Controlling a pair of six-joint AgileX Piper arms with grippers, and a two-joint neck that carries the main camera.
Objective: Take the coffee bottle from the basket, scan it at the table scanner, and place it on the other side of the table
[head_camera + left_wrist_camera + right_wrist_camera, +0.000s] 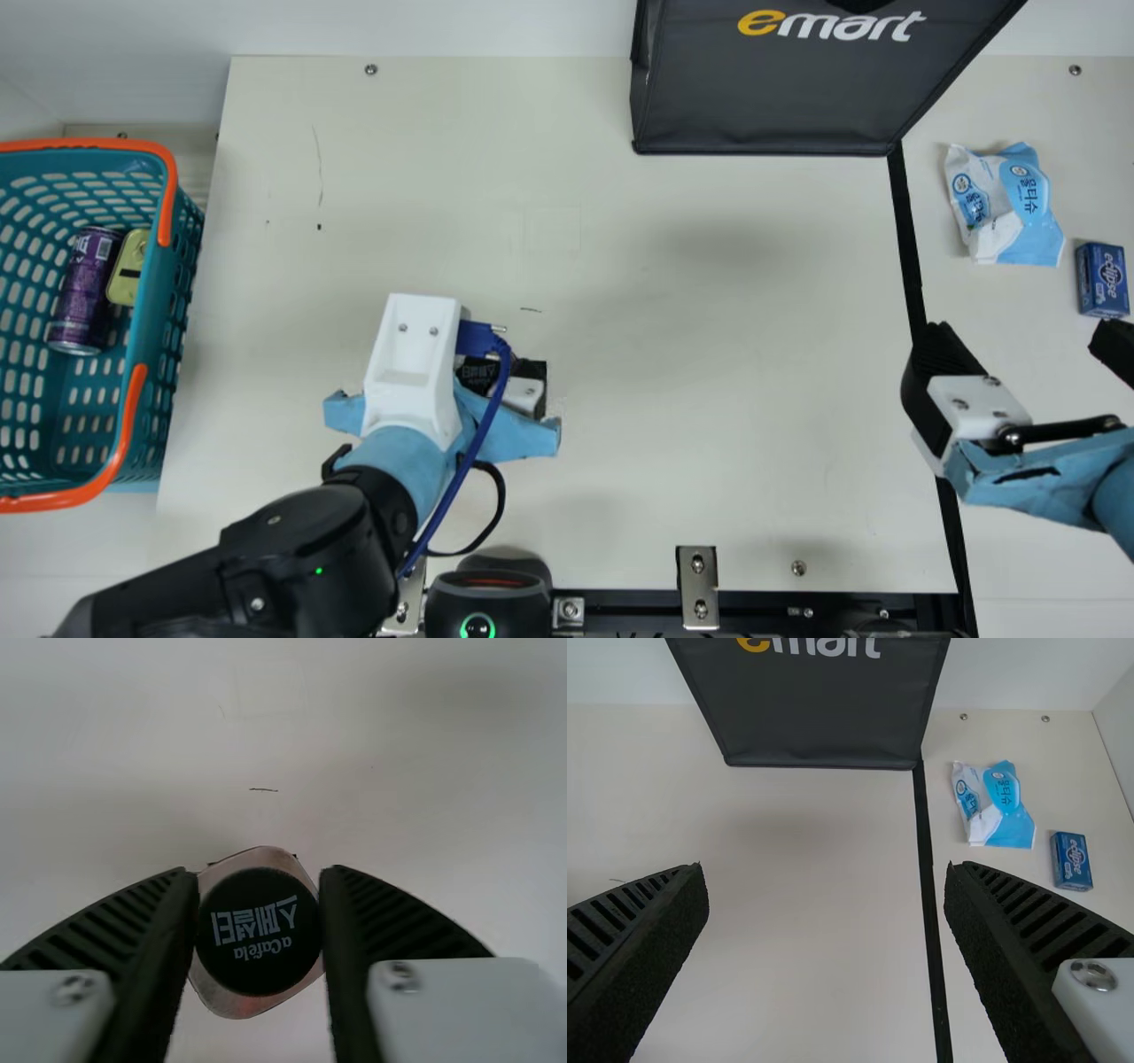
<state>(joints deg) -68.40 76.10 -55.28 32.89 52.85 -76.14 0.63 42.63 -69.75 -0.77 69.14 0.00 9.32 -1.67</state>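
Observation:
My left gripper (pixel 524 390) is left of the table's middle in the main view, partly hidden under its white camera mount. In the left wrist view my left gripper (pixel 259 895) is closing on the coffee bottle (pixel 257 948), seen end-on with its dark round cap between the two ribbed fingers. The black table scanner (pixel 487 598) stands at the near edge, its ring lit green. Over the right part of the table, my right gripper (pixel 1019 346) is open with nothing between its fingers; the right wrist view shows my right gripper (pixel 826 873) with its fingers wide apart.
The teal basket (pixel 159 354) at the left holds a purple can (pixel 86 288) and a yellow item (pixel 129 266). A dark bag (pixel 771 97) stands at the back. Beyond the black line lie a blue-white packet (pixel 1010 208) and a small blue box (pixel 1103 279).

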